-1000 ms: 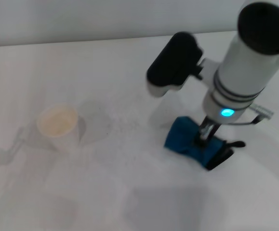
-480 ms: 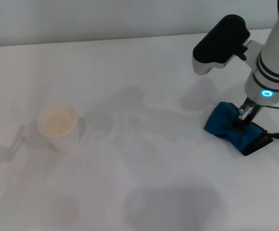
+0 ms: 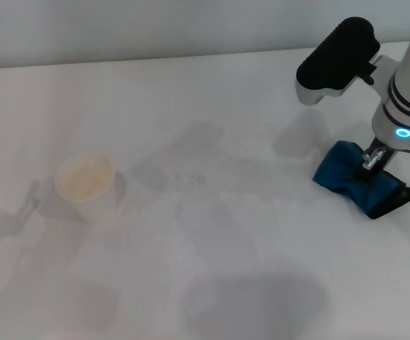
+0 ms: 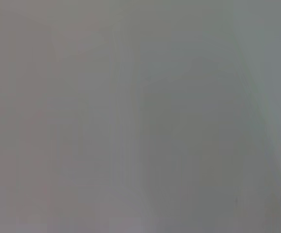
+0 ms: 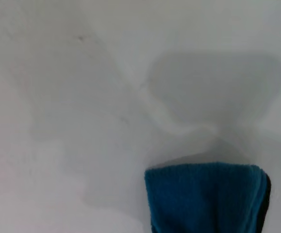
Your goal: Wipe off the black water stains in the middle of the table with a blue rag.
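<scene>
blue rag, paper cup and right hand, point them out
folded bright blue rag (image 3: 343, 173), head view, its bare blue top
white paper cup (image 3: 84, 178), head view, its open mouth
right hand (image 3: 372, 162), head view, between its fingertips on the rag

Light was even and soft. Faint grey shadows lay across the table (image 3: 212, 106), one beside the cup (image 3: 84, 180). The left wrist view was a featureless grey blur. The rag (image 5: 206, 196) looked soft-edged but readable.
</scene>
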You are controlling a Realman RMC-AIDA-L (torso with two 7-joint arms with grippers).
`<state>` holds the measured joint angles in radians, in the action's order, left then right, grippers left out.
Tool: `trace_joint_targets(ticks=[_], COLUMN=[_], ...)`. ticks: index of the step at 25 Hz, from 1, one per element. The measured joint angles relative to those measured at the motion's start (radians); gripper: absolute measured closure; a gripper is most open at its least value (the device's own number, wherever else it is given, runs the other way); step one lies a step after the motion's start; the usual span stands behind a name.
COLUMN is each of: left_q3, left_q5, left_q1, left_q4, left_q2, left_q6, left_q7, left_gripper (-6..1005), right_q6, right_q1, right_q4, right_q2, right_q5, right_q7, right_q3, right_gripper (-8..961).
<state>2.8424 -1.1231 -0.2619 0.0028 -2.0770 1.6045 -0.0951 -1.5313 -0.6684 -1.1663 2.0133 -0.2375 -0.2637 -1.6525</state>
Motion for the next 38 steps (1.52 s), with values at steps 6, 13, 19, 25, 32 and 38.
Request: trace_joint_targets(ticks=[6,13,19,25,32,38], left_q3=[0.0,0.0,0.002,0.002,0.002,0.002], left_q5=[0.0,0.001,0.004,0.007,0.006,0.004], left_q1=[0.0,-0.001,-0.002,0.001,-0.01,-0.019], left_q4=[0.001,0.003,0.005,0.006,0.006,0.006], left_q2=[0.0,-0.002,-0.002,-0.003,-0.003,-0.002], left_q6=[0.001,0.001,0.004,0.005,0.005,0.002], left_q7=[0.0,0.0,-0.002,-0.002,-0.004,-0.005], left_gripper=[122,121,121,122,121,122], right_q6=[0.007,0.012,0.015,0.03,0.062,0.135], right_q1=[-0.008,0.003,0.017,0.07,0.148,0.219], right_q4=[0.05,0.051,0.04,-0.049,-0.112,0.011], right_q2=[0.001,0.0,-0.001,-0.005,-0.004,-0.006], right_q5=[-0.003,-0.093,-0.101,-0.069,-0.251,-0.619], right_q7=[-0.029,-0.096,-0.123,-0.16,-0.329,-0.628], right_q3=[0.057,0.082,0.12,0.278,0.536,0.75], right_gripper=[779,723,525,503,505,506])
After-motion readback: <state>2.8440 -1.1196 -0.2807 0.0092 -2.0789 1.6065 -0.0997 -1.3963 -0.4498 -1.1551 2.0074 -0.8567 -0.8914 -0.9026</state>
